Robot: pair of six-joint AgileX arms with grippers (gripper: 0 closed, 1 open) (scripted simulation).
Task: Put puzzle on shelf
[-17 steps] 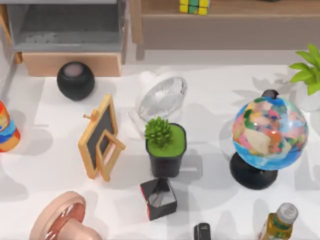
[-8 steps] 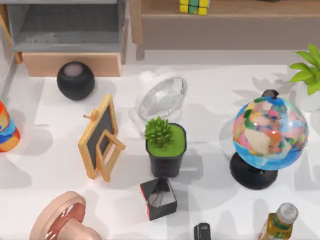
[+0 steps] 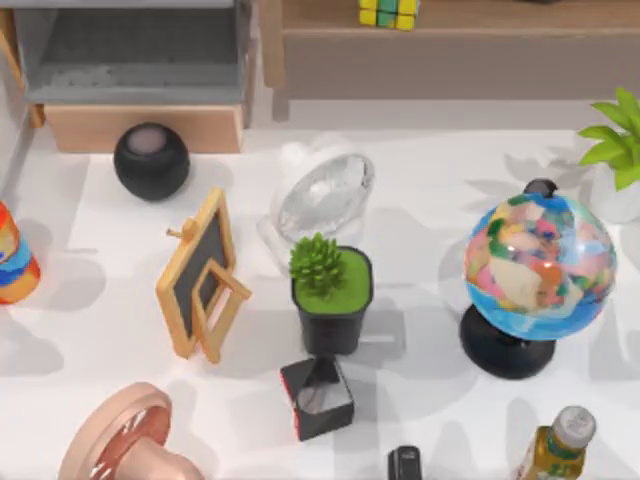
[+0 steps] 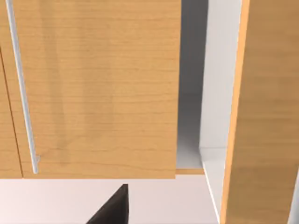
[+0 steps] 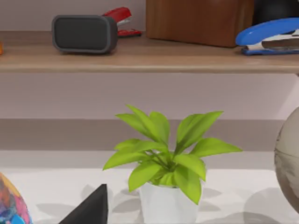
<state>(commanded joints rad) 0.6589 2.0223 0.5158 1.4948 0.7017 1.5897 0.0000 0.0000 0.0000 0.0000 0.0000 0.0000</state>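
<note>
Matt wooden shelf point(image 3: 450, 14), glossy puzzle point(image 3: 389, 12)

white table point(image 3: 440, 160), globe point(image 3: 538, 265), potted succulent point(image 3: 330, 295), shelf point(image 3: 470, 15) bearing puzzle point(image 3: 389, 12)

Puzzle point(image 3: 389, 12): small cube of yellow, green and blue tiles, resting flat on the shelf point(image 3: 500, 15), a long light-brown wooden board above a taupe panel.

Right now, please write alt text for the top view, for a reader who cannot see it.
The puzzle sits on the wooden shelf at the back. On the white table below stand a globe, a potted succulent, a small chalkboard and a black cube.
</note>
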